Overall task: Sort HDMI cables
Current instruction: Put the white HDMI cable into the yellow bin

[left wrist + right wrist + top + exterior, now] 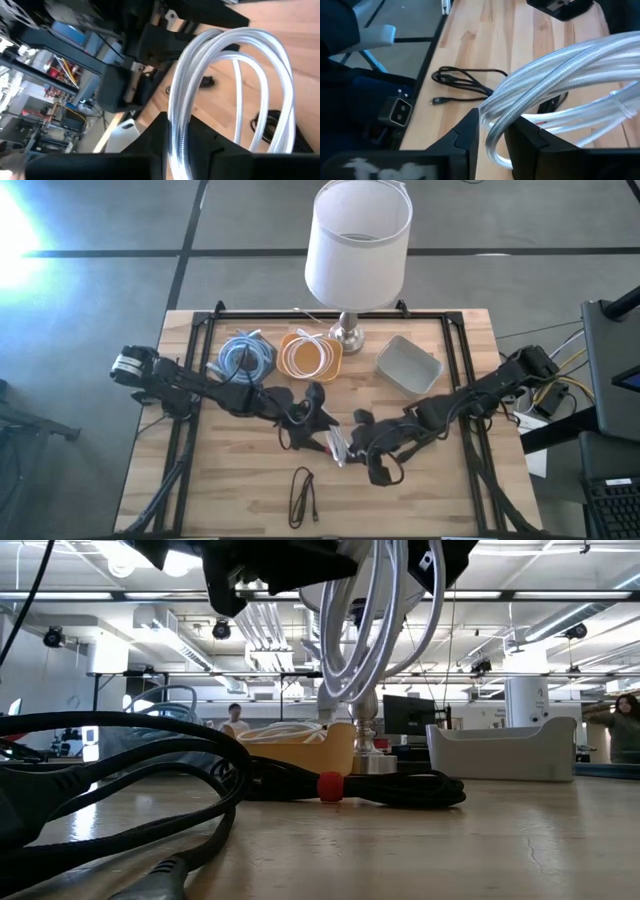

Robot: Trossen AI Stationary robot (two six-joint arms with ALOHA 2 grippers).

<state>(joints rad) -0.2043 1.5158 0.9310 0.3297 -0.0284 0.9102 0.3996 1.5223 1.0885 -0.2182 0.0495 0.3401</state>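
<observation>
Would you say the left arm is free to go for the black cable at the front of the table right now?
Probably not: the left gripper is shut on the white cable, which the right gripper also holds. The black cable lies unobstructed.

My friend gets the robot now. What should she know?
Left gripper and right gripper both pinch one white cable loop, held up above mid-table.
Blue cables lie at the table's back left; white loops sit in the orange tray.
The grey tray looks empty.
Left to sort: the held loop, a black cable at the front edge, and a black bundle under the arms.
</observation>
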